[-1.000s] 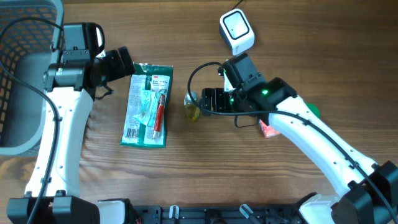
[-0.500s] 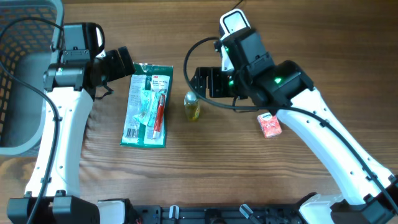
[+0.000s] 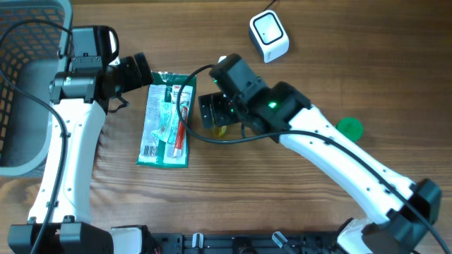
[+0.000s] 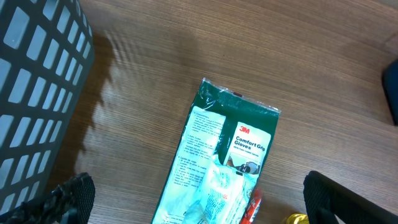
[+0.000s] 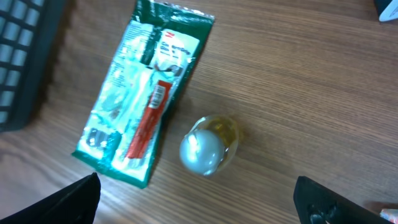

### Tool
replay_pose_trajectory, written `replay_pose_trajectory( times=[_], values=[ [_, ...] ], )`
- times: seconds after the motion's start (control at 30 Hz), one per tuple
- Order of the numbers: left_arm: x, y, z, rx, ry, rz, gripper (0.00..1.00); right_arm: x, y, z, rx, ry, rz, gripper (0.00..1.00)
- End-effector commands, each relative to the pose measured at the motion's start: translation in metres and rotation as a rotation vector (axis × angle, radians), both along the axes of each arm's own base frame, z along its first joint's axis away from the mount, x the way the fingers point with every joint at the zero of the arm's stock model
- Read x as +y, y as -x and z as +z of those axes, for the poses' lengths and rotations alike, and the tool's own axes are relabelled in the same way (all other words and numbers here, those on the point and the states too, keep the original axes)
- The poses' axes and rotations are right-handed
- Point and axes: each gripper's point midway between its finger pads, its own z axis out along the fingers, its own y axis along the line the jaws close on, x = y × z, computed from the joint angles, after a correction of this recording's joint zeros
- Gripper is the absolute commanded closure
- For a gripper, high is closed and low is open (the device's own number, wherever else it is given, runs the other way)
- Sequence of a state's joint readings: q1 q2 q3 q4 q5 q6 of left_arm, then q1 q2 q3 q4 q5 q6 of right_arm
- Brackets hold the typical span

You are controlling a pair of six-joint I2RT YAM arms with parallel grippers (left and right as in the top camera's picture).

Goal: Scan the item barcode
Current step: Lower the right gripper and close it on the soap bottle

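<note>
The 2 grippers are both spread wide and hold nothing. The left gripper [image 3: 136, 71] sits by the top corner of the 3M gloves pack [image 3: 167, 120], which lies flat on the wooden table [image 3: 296, 204]. The right gripper [image 3: 212, 111] hangs over the small yellow bottle [image 5: 208, 149] just beside the pack. The white barcode scanner [image 3: 269, 35] sits well apart.

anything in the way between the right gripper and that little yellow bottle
Nothing visible. The right gripper is open above the small bottle, and its wrist view shows the bottle's cap with the glove packet beside it. The glove packet lies off to one side, not between them.
</note>
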State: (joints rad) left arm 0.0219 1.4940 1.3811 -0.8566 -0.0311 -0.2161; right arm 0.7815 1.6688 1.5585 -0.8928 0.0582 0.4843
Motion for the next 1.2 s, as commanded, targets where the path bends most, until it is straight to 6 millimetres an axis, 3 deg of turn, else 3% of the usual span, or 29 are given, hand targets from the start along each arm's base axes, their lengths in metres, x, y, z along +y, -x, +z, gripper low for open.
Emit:
replay_pose_trajectory(
  times=[0.0,0.47,0.83,1.17],
  values=[
    [0.001,-0.002,0.009,-0.024,0.008,0.008,0.00,-0.002,-0.009,-0.026,0.002,0.080,-0.027,0.00],
    [0.001,-0.002,0.009,-0.024,0.008,0.008,0.00,0.003,-0.013,-0.077,0.159,0.050,-0.273,0.00],
    [0.001,-0.002,0.009,-0.024,0.008,0.008,0.00,0.007,-0.015,-0.109,0.206,0.086,-0.289,0.02],
    [0.001,-0.002,0.009,-0.024,0.008,0.008,0.00,0.013,-0.014,-0.112,0.224,0.067,-0.273,0.37]
  ],
)
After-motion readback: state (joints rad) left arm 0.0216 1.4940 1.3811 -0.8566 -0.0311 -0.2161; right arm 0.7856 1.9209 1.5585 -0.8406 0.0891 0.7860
